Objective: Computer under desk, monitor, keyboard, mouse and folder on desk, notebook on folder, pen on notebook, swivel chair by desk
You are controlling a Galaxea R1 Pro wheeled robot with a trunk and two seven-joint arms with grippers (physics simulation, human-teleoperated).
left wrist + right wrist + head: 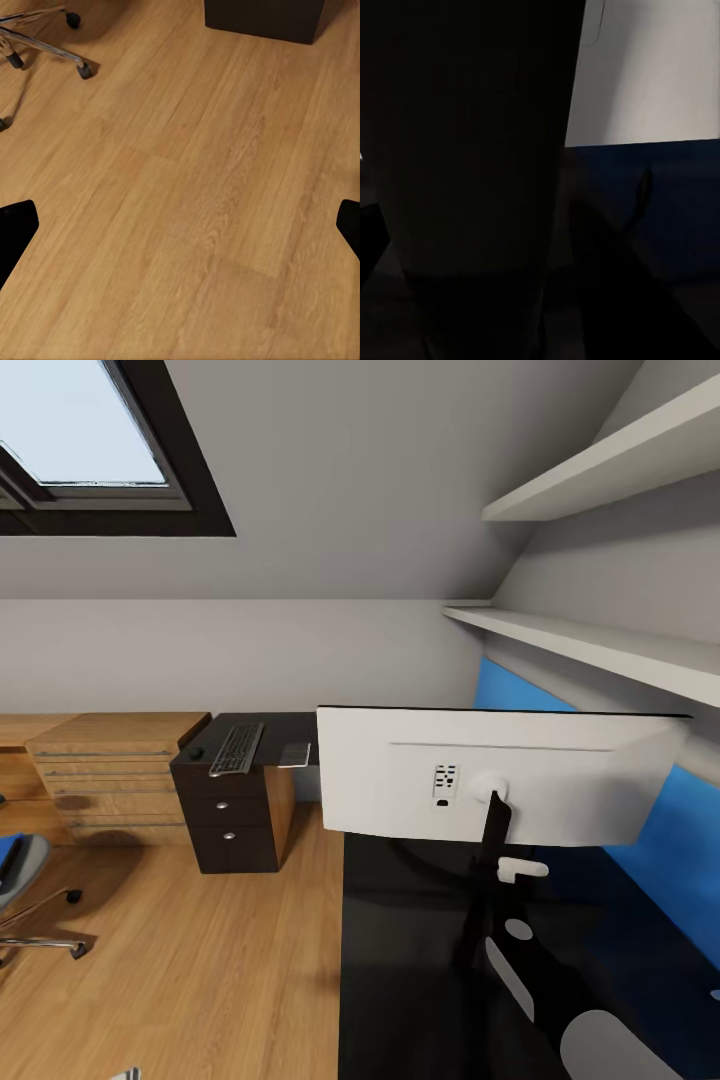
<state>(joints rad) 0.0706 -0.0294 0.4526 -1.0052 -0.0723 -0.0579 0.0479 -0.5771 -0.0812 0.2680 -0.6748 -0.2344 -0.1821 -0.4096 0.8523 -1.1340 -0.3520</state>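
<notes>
your monitor [500, 775] stands back-on upon the desk [400, 960], blocking the blue wall panel [660, 840]. keyboard [237, 748] lies beyond. left jaws wide; right's i cannot tell.

Glossy black arm [545, 970] with white oval patches, white wrist fitting [522, 868], left pincer's [180, 225] plain black fingertips [15, 229]

the head view looks down over the surface [420, 960] at the monitor's [480, 780] back. the left wrist view faces the floor [195, 195], shared with it. the right wrist view sits close against something dark.
</notes>
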